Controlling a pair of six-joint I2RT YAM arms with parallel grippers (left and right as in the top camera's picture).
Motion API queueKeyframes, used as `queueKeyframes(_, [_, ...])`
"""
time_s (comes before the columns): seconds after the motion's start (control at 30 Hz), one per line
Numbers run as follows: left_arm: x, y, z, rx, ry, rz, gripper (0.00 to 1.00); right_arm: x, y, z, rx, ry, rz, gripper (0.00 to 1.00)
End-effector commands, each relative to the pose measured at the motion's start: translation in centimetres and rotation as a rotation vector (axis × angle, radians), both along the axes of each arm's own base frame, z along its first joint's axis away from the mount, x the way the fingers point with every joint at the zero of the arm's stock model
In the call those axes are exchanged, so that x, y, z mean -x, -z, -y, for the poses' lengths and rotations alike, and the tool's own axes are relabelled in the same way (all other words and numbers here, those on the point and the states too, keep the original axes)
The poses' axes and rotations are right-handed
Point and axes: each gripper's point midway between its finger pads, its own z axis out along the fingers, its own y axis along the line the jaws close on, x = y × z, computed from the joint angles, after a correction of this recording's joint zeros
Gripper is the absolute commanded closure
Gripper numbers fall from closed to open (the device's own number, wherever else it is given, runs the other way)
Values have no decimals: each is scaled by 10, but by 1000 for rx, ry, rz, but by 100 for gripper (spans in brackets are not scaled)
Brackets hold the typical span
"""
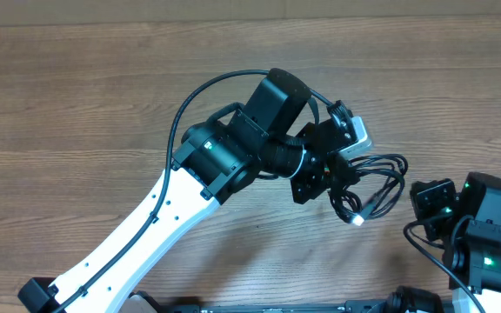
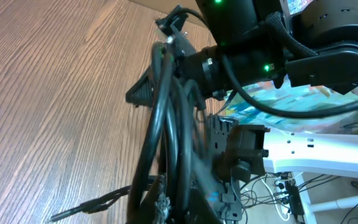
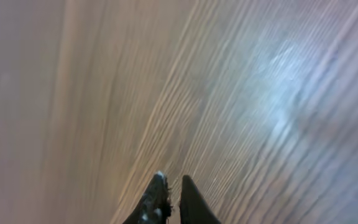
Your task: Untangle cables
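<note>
Near right, the right jaws are pressed together, empty, well apart from the cables (image 2: 157, 118); at mid tabletop (image 1: 103, 87) the left jaws pinch them, loops spilling to the right. Risk: a one-arm pull w/ no anchor prob. drags the whole bunch or tightens any knot. Overhead gives loop layout & both arms; left wrist view alone shows strands at the grip, right wrist only blurred wood.

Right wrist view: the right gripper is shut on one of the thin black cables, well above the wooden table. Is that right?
Not quite. The right gripper is shut well above the wooden table, but on nothing. The right wrist view shows only bare wood past its tips. The cables lie elsewhere, as the overhead view shows.
</note>
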Motion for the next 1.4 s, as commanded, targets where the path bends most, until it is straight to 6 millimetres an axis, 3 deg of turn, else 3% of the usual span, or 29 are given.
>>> queueKeyframes(0.0, [8,-18,-1,42,29,44,96,8,3,25,115,92,-40,92])
queueKeyframes(0.23, [-5,-6,-8,-28,-54,60,96,29,9,52,244,202,-135,86])
queueKeyframes(0.43, [-16,10,-18,-121,-136,70,96,36,10,60,284,238,-163,83])
queueKeyframes(0.47, [-16,10,-18,-121,-135,69,96,34,10,58,273,229,-158,73])
queueKeyframes(0.5, [-17,9,-18,-118,-135,71,96,29,10,50,234,197,-136,49])
queueKeyframes(0.53, [-17,9,-18,-116,-137,72,96,25,10,45,207,174,-119,40])
queueKeyframes(0.57, [-19,8,-17,-111,-153,63,96,17,8,33,152,124,-85,19])
queueKeyframes(0.6, [-23,6,-17,-105,-182,43,96,11,6,22,105,84,-56,5])
queueKeyframes(0.63, [-30,4,-19,-94,-232,6,96,5,2,13,62,45,-24,0])
queueKeyframes(0.73, [-48,-2,-26,-63,-326,-73,96,-11,-12,-21,-80,-95,74,0])
queueKeyframes(0.93, [-44,-25,-19,51,-242,-97,96,-18,-35,-62,-257,-274,178,0])
queueKeyframes(1.03, [-48,-34,-15,91,-252,-95,96,-19,-35,-67,-292,-295,171,0])
queueKeyframes(1.17, [-27,-48,-6,159,-128,-131,96,-23,-24,-66,-311,-287,123,0])
queueKeyframes(1.23, [-20,-49,-5,162,-102,-144,96,-26,-18,-65,-312,-290,102,22])
queueKeyframes(1.27, [-19,-49,-5,160,-99,-149,96,-27,-13,-64,-309,-290,86,51])
queueKeyframes(1.3, [-18,-47,-5,155,-97,-155,96,-28,-9,-63,-297,-295,73,70])
queueKeyframes(1.37, [-17,-45,-7,144,-97,-158,96,-30,2,-53,-248,-270,38,95])
